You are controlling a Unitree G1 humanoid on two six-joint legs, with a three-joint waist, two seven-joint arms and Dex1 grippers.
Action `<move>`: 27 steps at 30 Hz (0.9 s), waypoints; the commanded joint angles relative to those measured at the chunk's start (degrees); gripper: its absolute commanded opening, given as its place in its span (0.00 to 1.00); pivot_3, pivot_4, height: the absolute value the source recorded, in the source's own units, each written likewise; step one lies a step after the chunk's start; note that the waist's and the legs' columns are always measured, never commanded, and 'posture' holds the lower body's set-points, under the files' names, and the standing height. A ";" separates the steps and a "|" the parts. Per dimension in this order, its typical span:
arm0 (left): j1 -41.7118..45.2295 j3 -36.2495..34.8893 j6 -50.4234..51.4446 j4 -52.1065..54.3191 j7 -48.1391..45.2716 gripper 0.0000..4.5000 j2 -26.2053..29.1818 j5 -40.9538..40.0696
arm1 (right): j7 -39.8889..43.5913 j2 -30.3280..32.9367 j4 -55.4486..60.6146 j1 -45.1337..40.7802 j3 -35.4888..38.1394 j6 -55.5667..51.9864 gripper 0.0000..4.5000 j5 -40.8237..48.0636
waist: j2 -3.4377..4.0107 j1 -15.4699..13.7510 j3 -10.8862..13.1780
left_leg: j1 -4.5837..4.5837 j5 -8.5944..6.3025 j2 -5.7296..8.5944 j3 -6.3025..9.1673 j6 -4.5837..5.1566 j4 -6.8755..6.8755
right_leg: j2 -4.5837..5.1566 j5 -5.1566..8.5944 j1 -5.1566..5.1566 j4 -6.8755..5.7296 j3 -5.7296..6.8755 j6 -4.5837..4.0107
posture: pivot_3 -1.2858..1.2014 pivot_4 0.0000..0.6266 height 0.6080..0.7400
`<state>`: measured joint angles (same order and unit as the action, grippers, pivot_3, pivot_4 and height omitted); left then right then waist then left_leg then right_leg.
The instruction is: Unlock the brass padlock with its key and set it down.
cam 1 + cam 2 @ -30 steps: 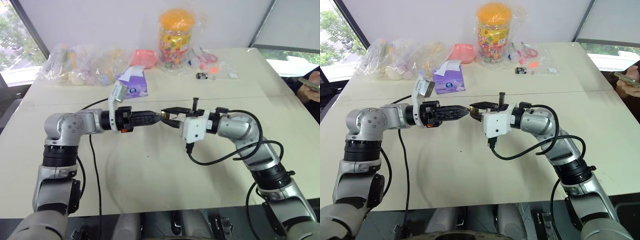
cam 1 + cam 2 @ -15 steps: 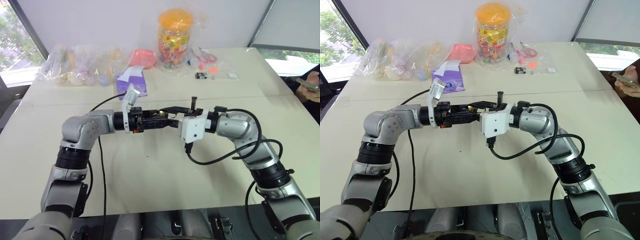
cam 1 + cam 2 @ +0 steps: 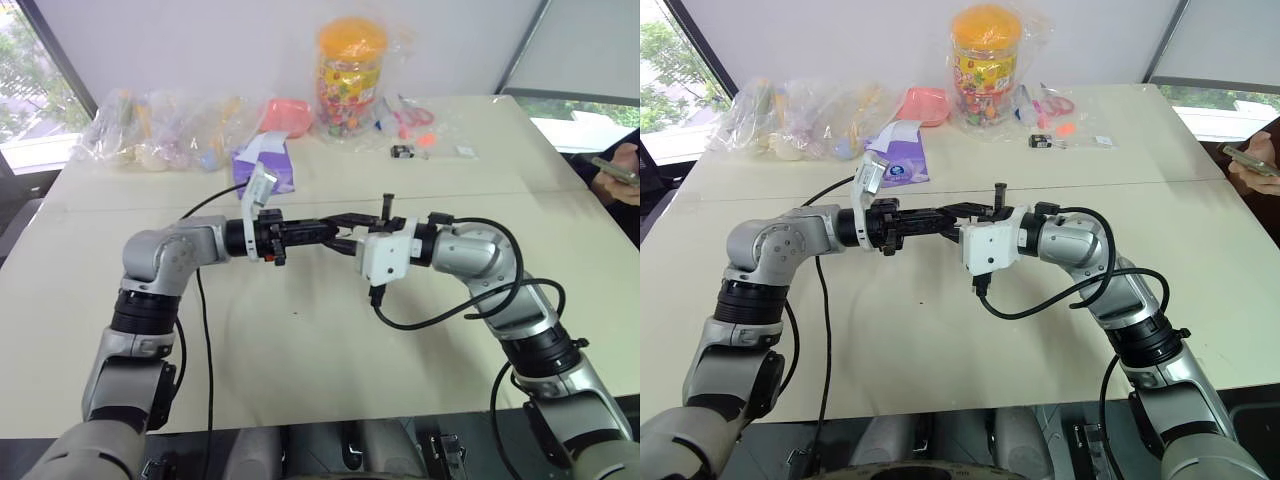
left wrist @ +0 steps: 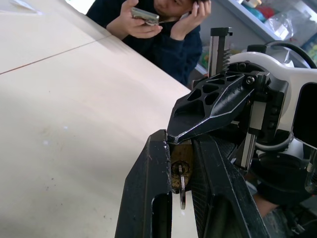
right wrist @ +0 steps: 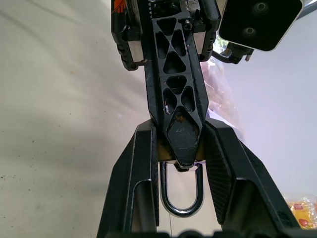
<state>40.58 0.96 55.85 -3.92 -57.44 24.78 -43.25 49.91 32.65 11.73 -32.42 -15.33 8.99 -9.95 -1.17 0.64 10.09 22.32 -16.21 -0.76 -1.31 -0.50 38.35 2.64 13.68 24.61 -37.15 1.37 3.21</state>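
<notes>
- Right gripper (image 5: 181,148) pinching the brass padlock (image 4: 181,157) by its body, above the table (image 3: 300,380), silvery shackle (image 5: 181,191) pointing back between the fingers.
- Left gripper (image 4: 182,148) closed on the padlock's end, the key (image 4: 182,184) sticking out free between its fingers, tip to tip with the right one.
- Both meeting mid-air over the middle of the table.
- Orange-lidded jar (image 3: 352,75) and plastic bags (image 3: 165,130) at the far edge.
- Person with phone (image 4: 145,16) seated beyond the table corner.
</notes>
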 commanded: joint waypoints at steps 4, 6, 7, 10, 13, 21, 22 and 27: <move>-0.28 0.38 0.01 1.80 -1.20 0.00 1.52 0.00 | 1.32 0.35 3.99 -0.72 1.94 -5.09 0.81 4.04 | 0.00 0.00 0.00 | 0.00 0.00 0.00 0.00 0.00 0.00 | 0.00 0.00 0.00 0.00 0.00 0.00 | 0.52 0.24 0.98; -0.13 0.50 -0.11 1.80 -2.00 0.00 2.16 -0.01 | 3.07 1.47 5.36 0.24 3.16 -10.45 0.99 6.86 | 0.00 -0.01 0.00 | 0.00 0.00 0.00 0.00 0.00 0.00 | 0.00 0.00 0.00 0.00 0.00 0.00 | 0.52 0.24 0.98; 0.08 0.52 -0.31 1.70 -2.45 0.00 2.48 0.07 | 3.99 2.23 6.46 1.08 4.69 -14.79 0.99 9.57 | 0.00 -0.04 0.00 | 0.00 0.00 0.00 0.00 0.00 0.00 | 0.00 0.00 0.00 0.00 0.00 0.00 | 0.52 0.24 0.98; 0.66 0.51 -0.91 1.30 -3.44 0.00 3.04 0.37 | 4.61 3.16 9.33 2.31 8.18 -25.39 0.99 16.03 | 0.00 -0.26 0.00 | 0.03 0.00 0.01 0.02 0.00 0.00 | 0.03 0.00 0.00 0.02 0.01 0.00 | 0.52 0.24 0.98; 1.24 0.39 -1.14 1.05 -4.36 0.00 3.62 0.38 | 2.06 1.52 12.39 2.09 13.54 -37.33 0.79 24.29 | 0.00 -0.16 0.00 | 0.03 0.00 0.02 0.02 0.00 0.00 | 0.04 0.00 -0.01 0.02 0.02 0.00 | 0.52 0.24 0.98; 2.62 0.78 -2.06 -0.24 -6.25 0.00 3.77 1.44 | -3.17 -0.98 17.31 0.53 18.68 -56.26 0.00 38.74 | 0.00 -0.05 0.00 | 0.00 -0.01 -0.02 0.03 0.01 -0.03 | 0.02 0.00 0.00 0.02 0.01 -0.01 | 0.52 0.24 0.98; 2.80 0.85 -2.14 -0.36 -6.50 0.00 3.74 1.55 | -3.67 -1.12 17.81 0.29 18.74 -57.49 0.00 39.95 | 0.00 -0.05 0.00 | 0.01 -0.01 -0.02 0.03 0.01 -0.03 | 0.02 0.00 0.00 0.02 0.01 -0.01 | 0.52 0.24 0.98; 3.64 0.51 -0.93 -0.03 -7.96 0.00 3.82 0.57 | -6.69 -1.41 18.74 -0.73 17.27 -61.39 0.00 42.92 | 0.00 -0.03 0.00 | 0.02 -0.01 -0.02 0.03 0.01 -0.03 | 0.02 0.00 0.00 0.04 0.01 0.00 | 0.52 0.24 0.98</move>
<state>42.92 1.60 54.76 -5.04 -64.33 28.17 -41.74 44.05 31.38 28.75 -32.21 1.41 -52.14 31.73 -1.18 0.61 10.09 22.34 -16.22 -0.78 -1.28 -0.49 38.32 2.66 13.68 24.60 -37.10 1.38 3.21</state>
